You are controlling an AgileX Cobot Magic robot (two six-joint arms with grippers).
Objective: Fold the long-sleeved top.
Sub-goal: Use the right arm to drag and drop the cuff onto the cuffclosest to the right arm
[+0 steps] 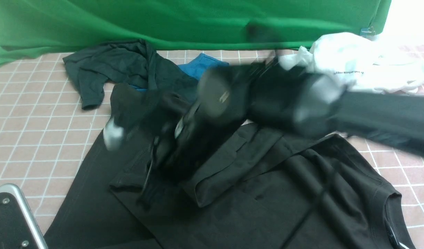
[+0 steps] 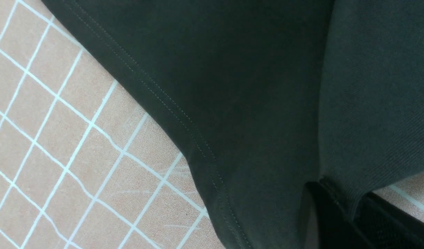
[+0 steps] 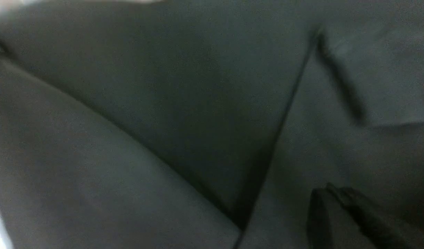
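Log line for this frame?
left gripper: shut on long-sleeved top | right gripper: shut, hold unclear | top: rumpled, fold unfinished

Stretches the right arm [image 1: 385,117] in from the right, blurred, wrist angled down, right gripper [image 3: 336,218] closed. Pinches a fold of the long-sleeved top [image 2: 371,103] in the left gripper [image 2: 341,200].

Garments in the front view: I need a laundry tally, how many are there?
4: the long-sleeved top nearest the robot, a dark short-sleeved shirt far left, a blue garment far centre, a white tee far right. The right arm may hide more.
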